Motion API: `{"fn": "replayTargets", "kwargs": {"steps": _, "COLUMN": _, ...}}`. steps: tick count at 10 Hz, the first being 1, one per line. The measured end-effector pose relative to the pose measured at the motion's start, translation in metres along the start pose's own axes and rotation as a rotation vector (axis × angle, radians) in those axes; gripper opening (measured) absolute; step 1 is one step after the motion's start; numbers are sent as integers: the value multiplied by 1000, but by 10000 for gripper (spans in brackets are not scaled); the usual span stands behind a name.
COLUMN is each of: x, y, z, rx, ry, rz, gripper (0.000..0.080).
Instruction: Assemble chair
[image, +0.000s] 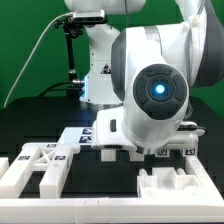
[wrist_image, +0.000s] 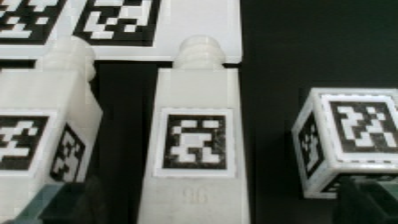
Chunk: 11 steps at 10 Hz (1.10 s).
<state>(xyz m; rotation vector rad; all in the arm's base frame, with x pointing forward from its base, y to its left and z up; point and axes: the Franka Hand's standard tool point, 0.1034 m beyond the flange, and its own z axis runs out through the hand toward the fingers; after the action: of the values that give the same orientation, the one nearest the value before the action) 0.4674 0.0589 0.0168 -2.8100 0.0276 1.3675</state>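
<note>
- The black bench (image: 110, 190) carries everything. The loose white chair parts (image: 40, 170) lie flat and apart from one another, probably so each can be reached from above (I see none joined yet).
- The arm (image: 150, 90) bends low over the middle of the bench with its wrist turned down, hiding what lies under it in the exterior view.
- In the wrist view a flat panel (wrist_image: 107, 20) with tags lies just past the tips of the posts.
- The middle post (wrist_image: 196, 120) lies tag up, with a neighbouring post (wrist_image: 45, 120) on one side and a squarer block (wrist_image: 356, 135) on the other. Dark strips of bench separate all three.
- The fingers (wrist_image: 366, 202) are spread wide, though not fully, holding nothing and touching nothing. They stand either side of the middle post's line, so I judge that post is the one lined up for a grasp.
</note>
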Motion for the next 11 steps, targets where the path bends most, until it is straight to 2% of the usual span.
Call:
{"fn": "replayTargets", "kwargs": {"steps": 1, "x": 0, "y": 0, "z": 0, "rx": 0, "ry": 0, "rz": 0, "gripper": 559}}
{"fn": "replayTargets", "kwargs": {"steps": 2, "x": 0, "y": 0, "z": 0, "rx": 0, "ry": 0, "rz": 0, "gripper": 559}}
{"fn": "replayTargets", "kwargs": {"steps": 3, "x": 0, "y": 0, "z": 0, "rx": 0, "ry": 0, "rz": 0, "gripper": 359}}
{"fn": "replayTargets", "kwargs": {"steps": 4, "x": 0, "y": 0, "z": 0, "rx": 0, "ry": -1, "rz": 0, "gripper": 282}}
{"fn": "replayTargets", "kwargs": {"steps": 9, "x": 0, "y": 0, "z": -2, "rx": 1, "ry": 1, "rz": -2, "gripper": 282}}
{"fn": "replayTargets", "kwargs": {"steps": 10, "x": -7, "y": -3, "z": -21, "rx": 2, "ry": -2, "rz": -23, "gripper": 282}}
{"fn": "replayTargets", "kwargs": {"steps": 11, "x": -12, "y": -6, "z": -48, "rx": 4, "ry": 18, "rz": -33, "gripper": 282}}
